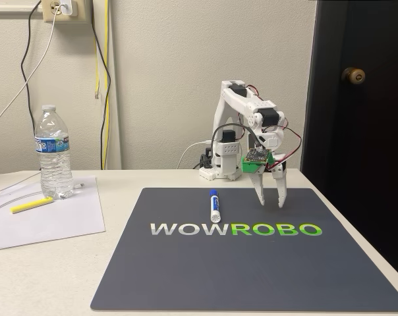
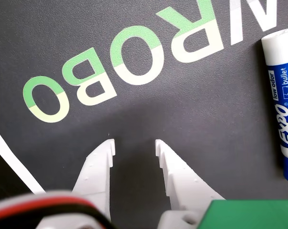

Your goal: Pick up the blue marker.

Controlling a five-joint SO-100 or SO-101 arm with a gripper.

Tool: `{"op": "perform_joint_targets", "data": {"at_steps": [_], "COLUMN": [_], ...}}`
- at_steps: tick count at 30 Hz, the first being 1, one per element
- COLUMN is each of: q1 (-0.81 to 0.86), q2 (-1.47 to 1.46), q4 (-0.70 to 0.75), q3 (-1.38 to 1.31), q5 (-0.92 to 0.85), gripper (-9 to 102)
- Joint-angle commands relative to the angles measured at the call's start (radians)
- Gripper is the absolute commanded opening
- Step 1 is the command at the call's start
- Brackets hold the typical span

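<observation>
Now: gripper (image 1: 273, 201) parted, empty, low over mat (image 1: 186, 276), beside blue marker (image 1: 214, 205) — likely lining up to straddle barrel.

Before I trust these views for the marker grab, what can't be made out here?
- Blue marker, wrist view: both ends cut off by the right edge.
- Marker label, fixed view: too small to read.
- Gripper, wrist view: upper body cut by bottom edge, blurred cable in front.

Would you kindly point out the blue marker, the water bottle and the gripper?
blue marker (image 1: 214, 205), fixed view, on its white barrel.
water bottle (image 1: 53, 155), fixed view, on its label.
gripper (image 2: 134, 145), wrist view, midway between its open fingertips.
</observation>
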Motion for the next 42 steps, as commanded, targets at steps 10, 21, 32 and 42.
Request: {"op": "perform_joint_targets", "data": {"at_steps": [10, 21, 32, 42], "q1": [-0.028, -0.005, 0.052, 0.133], "q2": [-0.008, 0.043, 0.124, 0.216], "q4": [-0.035, -0.028, 0.003, 0.031], "q3": [-0.040, -0.040, -0.040, -0.041], "q5": [-0.037, -0.017, -0.034, -0.109], "gripper": [20, 20, 20, 20]}}
